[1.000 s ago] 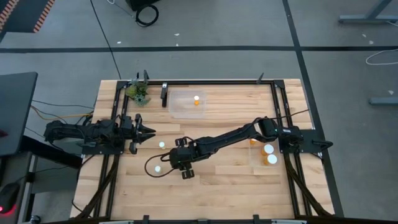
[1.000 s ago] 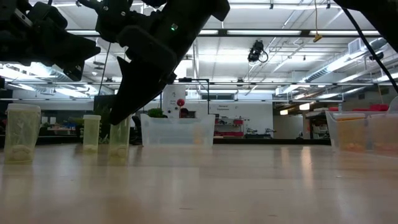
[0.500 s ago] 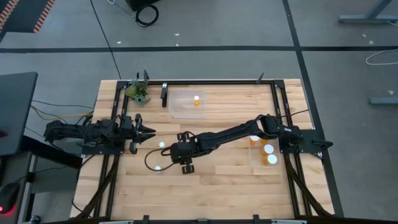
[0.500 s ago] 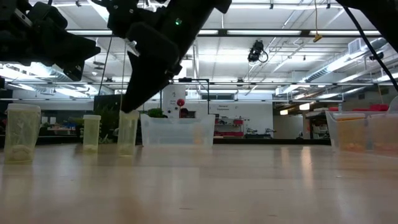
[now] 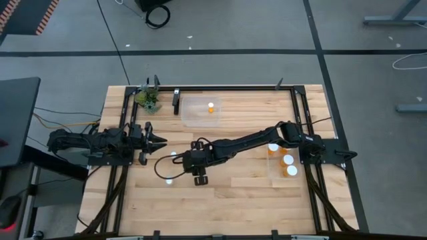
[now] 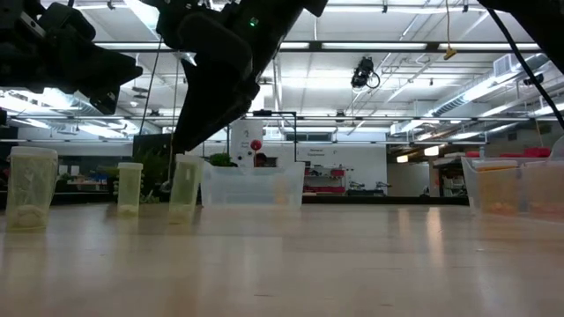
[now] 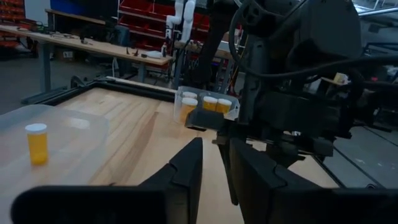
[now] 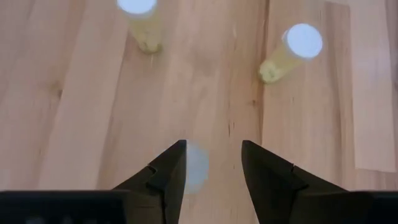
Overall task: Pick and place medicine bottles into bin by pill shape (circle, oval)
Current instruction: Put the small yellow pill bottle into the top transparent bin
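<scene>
Right pincer over the bench's left-centre, just above one medicine bottle.

The right pincer (image 8: 212,144) is reaching across from the right edge, with its jaws standing narrowly apart. It appears to be just above the capped bottle (image 6: 185,187), which is leaning slightly with its base at the bench (image 5: 233,193) surface. Two loose bottles (image 5: 173,155) (image 5: 169,179) are standing just beside it, toward the left edge. The left pincer (image 7: 216,142) is waiting at the left edge, almost closed and holding nothing. One single bottle (image 5: 211,105) is sitting in the clear bin (image 5: 193,115) at the far edge. More bottles are sitting in the side bin (image 5: 275,171) at the right edge.
</scene>
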`<action>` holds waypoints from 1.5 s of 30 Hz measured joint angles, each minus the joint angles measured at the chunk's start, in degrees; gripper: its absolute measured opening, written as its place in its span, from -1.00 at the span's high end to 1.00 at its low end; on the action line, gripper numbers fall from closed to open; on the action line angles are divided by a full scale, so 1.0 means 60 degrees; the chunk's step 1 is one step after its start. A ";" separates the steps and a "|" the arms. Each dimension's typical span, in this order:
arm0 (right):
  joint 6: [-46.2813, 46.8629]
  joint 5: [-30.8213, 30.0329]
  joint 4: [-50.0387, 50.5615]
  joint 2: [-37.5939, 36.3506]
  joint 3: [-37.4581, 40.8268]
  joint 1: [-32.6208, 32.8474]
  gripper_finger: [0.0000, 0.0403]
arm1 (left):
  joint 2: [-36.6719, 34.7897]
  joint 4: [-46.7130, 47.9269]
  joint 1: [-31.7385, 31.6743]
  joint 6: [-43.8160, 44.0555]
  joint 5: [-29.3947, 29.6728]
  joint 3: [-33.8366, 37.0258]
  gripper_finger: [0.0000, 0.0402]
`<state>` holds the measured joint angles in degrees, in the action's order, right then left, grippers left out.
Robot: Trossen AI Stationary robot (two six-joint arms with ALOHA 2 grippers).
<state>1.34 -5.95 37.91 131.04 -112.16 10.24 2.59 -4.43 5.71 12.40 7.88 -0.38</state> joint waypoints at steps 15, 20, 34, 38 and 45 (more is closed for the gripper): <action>0.0029 0.0469 -0.0894 0.0000 0.0000 0.0004 -0.10 | 0.0000 0.0000 -0.0001 0.0004 -0.0004 -0.0004 0.55; -0.0012 0.0502 -0.0939 0.0093 0.0019 0.0011 -0.15 | 0.0000 0.0000 -0.0003 0.0004 -0.0004 0.0000 0.57; 0.0014 0.0489 -0.1555 0.0109 0.1115 0.0022 -0.11 | 0.0000 -0.0004 -0.0003 0.0000 -0.0004 0.0000 0.55; 0.0029 0.0469 -0.1554 0.0106 0.1115 0.0022 0.00 | 0.0000 -0.0004 0.0000 0.0003 -0.0004 -0.0001 0.58; 0.0023 0.0465 -0.1569 0.0106 0.1115 0.0000 0.23 | 0.0000 0.0000 -0.0003 -0.0003 -0.0004 -0.0001 0.56</action>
<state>1.48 -3.16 28.49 131.68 -105.47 10.24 2.59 -4.43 5.69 12.39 7.86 -0.39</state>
